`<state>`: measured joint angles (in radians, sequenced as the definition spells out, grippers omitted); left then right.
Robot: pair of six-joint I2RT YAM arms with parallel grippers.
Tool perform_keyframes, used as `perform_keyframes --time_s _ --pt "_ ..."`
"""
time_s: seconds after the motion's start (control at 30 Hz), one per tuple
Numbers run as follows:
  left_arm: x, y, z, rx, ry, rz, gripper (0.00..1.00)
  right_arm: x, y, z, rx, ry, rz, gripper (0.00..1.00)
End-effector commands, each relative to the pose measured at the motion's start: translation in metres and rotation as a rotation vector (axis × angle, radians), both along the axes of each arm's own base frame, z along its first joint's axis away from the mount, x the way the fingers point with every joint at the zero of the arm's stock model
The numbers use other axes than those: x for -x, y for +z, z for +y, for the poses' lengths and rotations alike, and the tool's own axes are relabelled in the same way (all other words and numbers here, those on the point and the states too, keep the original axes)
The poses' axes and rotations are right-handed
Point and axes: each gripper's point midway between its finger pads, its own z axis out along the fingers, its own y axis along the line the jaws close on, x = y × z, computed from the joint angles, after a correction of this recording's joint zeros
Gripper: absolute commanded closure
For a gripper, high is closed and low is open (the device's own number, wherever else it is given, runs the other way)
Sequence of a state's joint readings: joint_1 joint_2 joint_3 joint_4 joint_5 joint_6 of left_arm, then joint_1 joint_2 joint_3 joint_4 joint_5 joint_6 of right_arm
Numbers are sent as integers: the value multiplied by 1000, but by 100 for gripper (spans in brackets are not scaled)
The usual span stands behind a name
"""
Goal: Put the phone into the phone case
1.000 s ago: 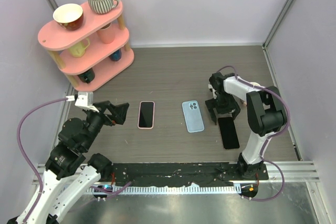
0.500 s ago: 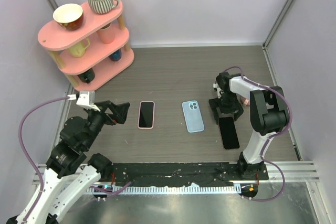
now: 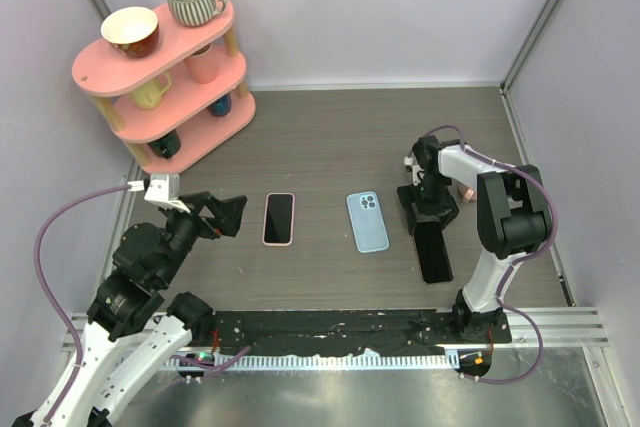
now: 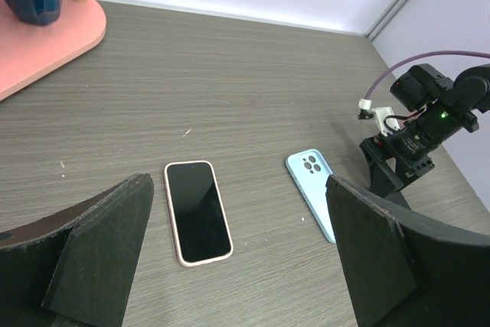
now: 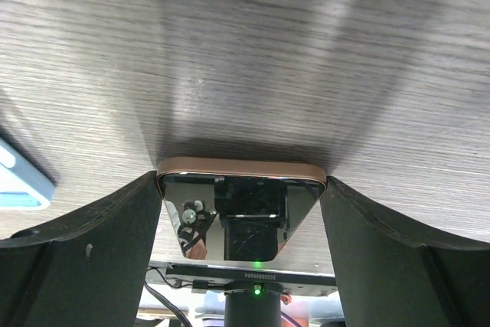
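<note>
A black phone with a bronze rim [image 3: 433,252] lies flat on the table at the right. My right gripper [image 3: 428,213] is down at its far end, with a finger pressed against each long side; in the right wrist view the phone [image 5: 241,220] fills the gap between the pads [image 5: 115,227]. The light blue phone case [image 3: 368,220] lies just left of it, camera cut-out at the far end; it also shows in the left wrist view [image 4: 315,193]. My left gripper [image 3: 225,215] is open and empty, held above the table at the left.
A second phone in a pink case [image 3: 279,218] lies screen up left of the blue case, below my left gripper [image 4: 241,266]. A pink three-tier shelf [image 3: 160,72] with mugs and a bowl stands at the far left. Walls enclose the table.
My right gripper has narrowed from wide open onto the far end of the black phone. The phone's near end has swung slightly left. The left arm has not moved.
</note>
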<state>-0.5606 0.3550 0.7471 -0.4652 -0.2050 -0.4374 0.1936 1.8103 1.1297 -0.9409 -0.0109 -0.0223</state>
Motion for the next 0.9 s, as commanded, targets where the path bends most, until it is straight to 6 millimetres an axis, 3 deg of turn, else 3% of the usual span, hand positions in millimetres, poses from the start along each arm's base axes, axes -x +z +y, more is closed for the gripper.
perform_keyframes --time_s 0.0,0.23,0.43,0.6,0.7,0.87 --pt "0 10 0 21 -2 -36 0 -24 34 23 -118 -13 -113 29" --pt "1 12 2 35 6 -49 0 -25 54 44 -133 26 -191 46" --pt "-1 8 -1 23 -2 -26 0 -32 74 53 -153 21 -250 49" --pt "-2 5 -2 18 0 -18 0 -27 83 73 -268 64 -271 51" --pt "-3 5 -3 23 -1 -20 0 -24 90 76 -280 63 -296 55" --pt "-10 -7 -16 44 -30 44 1 -22 104 86 -305 73 -360 61"
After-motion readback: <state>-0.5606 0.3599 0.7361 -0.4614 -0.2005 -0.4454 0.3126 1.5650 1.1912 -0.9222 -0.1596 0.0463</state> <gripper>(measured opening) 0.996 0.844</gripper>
